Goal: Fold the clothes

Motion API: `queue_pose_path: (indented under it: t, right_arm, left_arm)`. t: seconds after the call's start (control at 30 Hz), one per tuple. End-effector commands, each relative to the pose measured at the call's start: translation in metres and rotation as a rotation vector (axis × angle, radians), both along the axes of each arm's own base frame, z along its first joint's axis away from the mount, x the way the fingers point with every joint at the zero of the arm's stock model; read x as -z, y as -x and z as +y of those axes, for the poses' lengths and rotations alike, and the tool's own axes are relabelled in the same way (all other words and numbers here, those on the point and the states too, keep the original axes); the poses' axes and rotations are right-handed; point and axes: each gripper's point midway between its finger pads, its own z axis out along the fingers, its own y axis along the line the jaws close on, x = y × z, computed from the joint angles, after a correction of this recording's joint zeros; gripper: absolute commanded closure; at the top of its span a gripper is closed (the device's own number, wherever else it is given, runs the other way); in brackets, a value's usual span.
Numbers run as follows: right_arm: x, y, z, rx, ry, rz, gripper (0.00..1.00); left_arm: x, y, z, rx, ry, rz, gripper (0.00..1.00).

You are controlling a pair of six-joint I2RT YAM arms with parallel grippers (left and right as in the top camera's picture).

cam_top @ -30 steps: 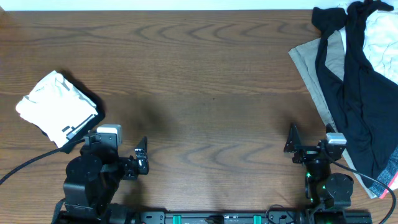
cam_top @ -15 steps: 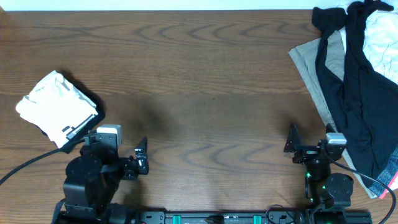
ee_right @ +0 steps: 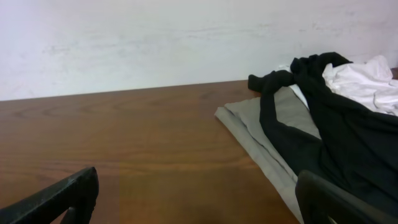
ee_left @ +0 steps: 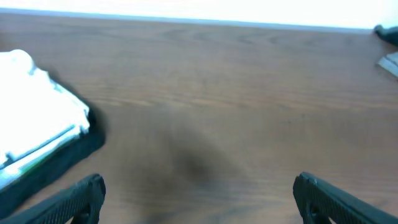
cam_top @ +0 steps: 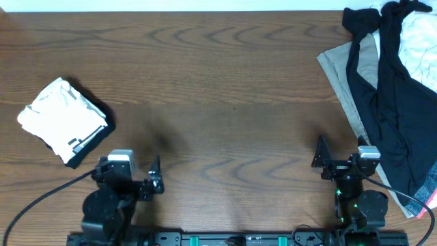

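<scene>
**Q:** As seen from overhead, what lies on the dark wood-grain table (cam_top: 225,89)?

**A:** At far left lies a folded white garment (cam_top: 60,116). It is soft and roughly rectangular, with a black layer showing along its lower edge. At far right, a long, limp black garment (cam_top: 396,109) is draped over a flat beige piece (cam_top: 339,75). A crumpled white piece (cam_top: 420,34) sits behind them at the corner.

**Q:** How do the claws stand relative to these?

**A:** The left gripper (ee_left: 198,186) has its dark fingers spread wide with nothing between them. The folded white garment lies ahead and to its left, apart from it. The right gripper (ee_right: 196,190) is likewise spread wide and empty. The black garment and beige piece lie ahead and to its right, with the cloth edge just beside the right finger. Whether the cloth touches that finger cannot be told.
</scene>
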Motion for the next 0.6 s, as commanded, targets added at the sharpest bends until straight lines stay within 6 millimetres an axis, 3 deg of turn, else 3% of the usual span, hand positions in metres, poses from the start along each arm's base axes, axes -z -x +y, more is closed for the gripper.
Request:
queue_pose_path:
  t: [0.0,0.17,0.37,0.57]
  right_arm:
    - [0.002,0.000,-0.001,-0.001,0.014,0.001,0.01]
    - [0.002,0.000,-0.001,-0.001,0.014,0.001,0.01]
    - [0.002,0.000,-0.001,-0.001,0.014,0.001,0.01]
    - [0.002,0.000,-0.001,-0.001,0.014,0.001,0.01]
  left_arm:
    - [0.004,-0.013,0.001,-0.013,-0.005,-0.113,0.02]
    - [-0.007,-0.033,-0.001,-0.013,-0.020,-0.332,0.02]
    - [-0.014,-0.044,-0.003,0.001,-0.150,-0.529,0.02]
    - [-0.006,-0.046,0.007,-0.041,-0.251,-0.504,0.02]
